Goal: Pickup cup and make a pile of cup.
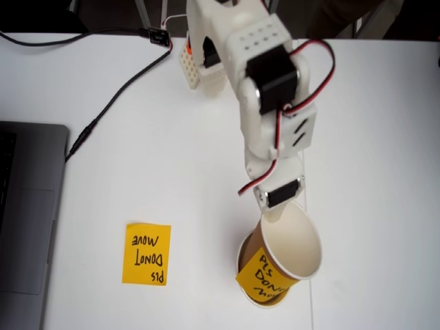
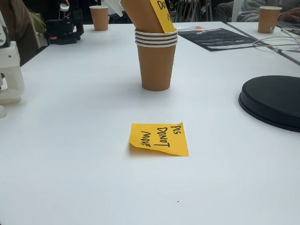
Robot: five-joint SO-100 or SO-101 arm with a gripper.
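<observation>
The cup is a brown paper cup, white inside, with an orange handwritten note on its side. It leans tilted with its bottom inside the pile of cup, a stack of brown cups that shows four rims in a fixed view. The pile's rim peeks out under the note. My gripper reaches down from the white arm and is slightly open at the tilted cup's upper rim; its fingertips are mostly hidden by the wrist. The tilted cup and its note reach the top edge of the table-level fixed view.
A loose orange sticky note lies flat left of the pile, also in front of it. A grey laptop and a black cable occupy the left. A black round disc and other cups stand farther off.
</observation>
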